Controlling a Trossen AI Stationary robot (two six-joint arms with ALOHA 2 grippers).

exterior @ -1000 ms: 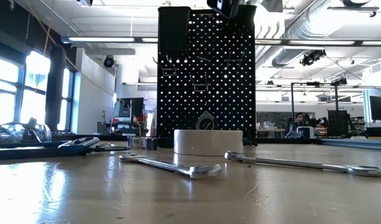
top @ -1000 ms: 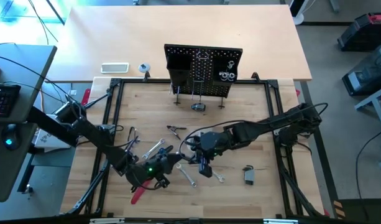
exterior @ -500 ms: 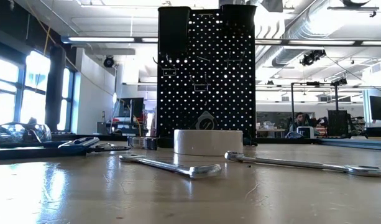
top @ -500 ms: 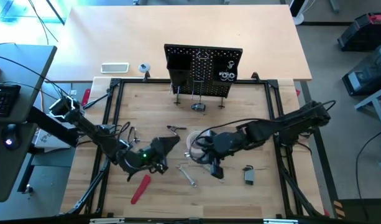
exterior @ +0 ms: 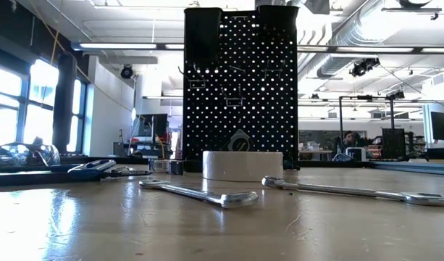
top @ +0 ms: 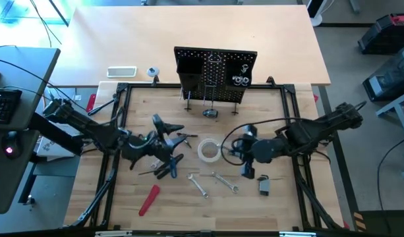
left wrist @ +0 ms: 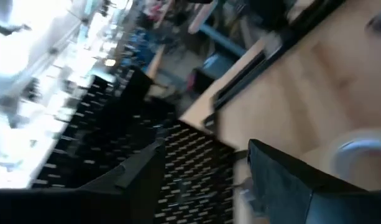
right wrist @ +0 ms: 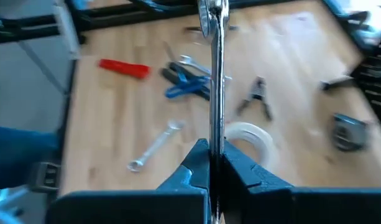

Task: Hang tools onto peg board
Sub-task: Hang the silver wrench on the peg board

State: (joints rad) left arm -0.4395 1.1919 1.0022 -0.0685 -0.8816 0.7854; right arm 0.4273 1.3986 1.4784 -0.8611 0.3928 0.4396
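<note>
Wrench (right wrist: 214,68), thin stiff steel, sits pinched by its shank in the right gripper (right wrist: 210,163), lifted just right of the tape roll (top: 209,149); slippery, likely to pivot. Left gripper (top: 163,129): can't tell.

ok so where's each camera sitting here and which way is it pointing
High view: above the table, looking down at a slant; both arms, the left gripper and right gripper show.
Low view: at tabletop height, facing the peg board; no arm shows.
Left wrist view: on the left arm, tilted toward the peg board; its dark fingers show.
Right wrist view: on the right arm, looking past its fingers clamping a wrench.
High, low and right wrist views share the tape roll.
</note>
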